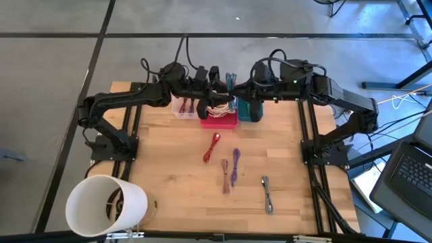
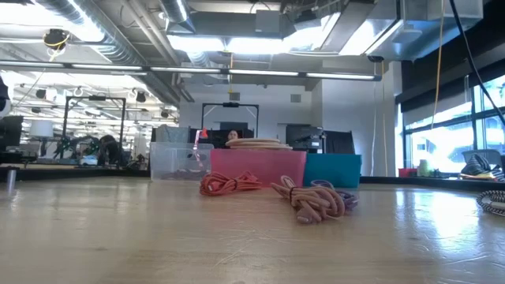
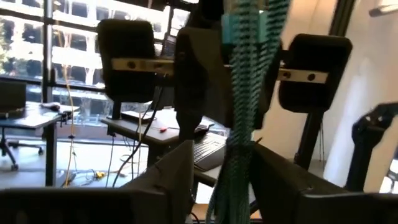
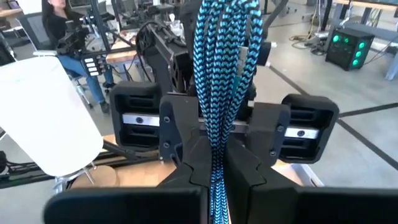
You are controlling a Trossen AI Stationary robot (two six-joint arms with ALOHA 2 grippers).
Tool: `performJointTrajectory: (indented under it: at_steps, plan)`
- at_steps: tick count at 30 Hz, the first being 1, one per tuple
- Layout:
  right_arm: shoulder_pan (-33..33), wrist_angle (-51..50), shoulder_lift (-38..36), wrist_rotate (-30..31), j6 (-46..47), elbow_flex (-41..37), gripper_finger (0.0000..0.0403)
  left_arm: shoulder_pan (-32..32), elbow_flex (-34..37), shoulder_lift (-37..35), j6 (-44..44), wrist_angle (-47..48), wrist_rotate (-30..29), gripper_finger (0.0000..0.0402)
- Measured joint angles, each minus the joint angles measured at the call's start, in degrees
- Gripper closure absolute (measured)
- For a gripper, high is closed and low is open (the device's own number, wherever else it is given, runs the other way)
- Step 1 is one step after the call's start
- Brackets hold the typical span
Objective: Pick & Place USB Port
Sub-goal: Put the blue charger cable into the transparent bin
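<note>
Both grippers met over the bins at twelve o'clock. We saw the right gripper (image 4: 214,155) clenched on a blue braided cable (image 4: 219,56); the left gripper (image 3: 221,168), jaws parted, straddled the same cable. We judged sorting partly done: coils filled the pink bin (image 1: 219,120), yet red (image 1: 213,145), pink (image 1: 225,175), purple (image 1: 235,165) and grey (image 1: 267,194) cables lay mid-table.

My overhead camera looks down at a slant on the pale wooden counter (image 1: 175,155); my low one skims level across it. Both share the rectangular pink plastic bin (image 1: 219,120). Wrist cameras sit close-up.
</note>
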State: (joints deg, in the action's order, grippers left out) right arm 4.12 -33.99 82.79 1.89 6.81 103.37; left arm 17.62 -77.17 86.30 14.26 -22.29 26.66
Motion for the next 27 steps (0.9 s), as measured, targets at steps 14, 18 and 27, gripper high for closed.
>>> performJointTrajectory:
  at_steps: [14, 18, 27]
  plan:
    - [0.30, -0.09, 0.65, -0.19, -2.91, -0.02, 0.0342, 0.25, 0.07, 0.00, -1.53, 0.33, 4.19, 0.0380]
    - [1.40, -1.85, 0.65, -0.18, -3.38, -0.02, 0.0274, 0.28, 0.07, 0.00, -1.31, 0.26, 4.32, 0.0380]
    - [3.28, -19.43, -3.50, 15.10, -4.30, 3.35, 0.0164, 0.84, 0.10, -0.19, -0.44, 0.07, 2.59, 0.0380]
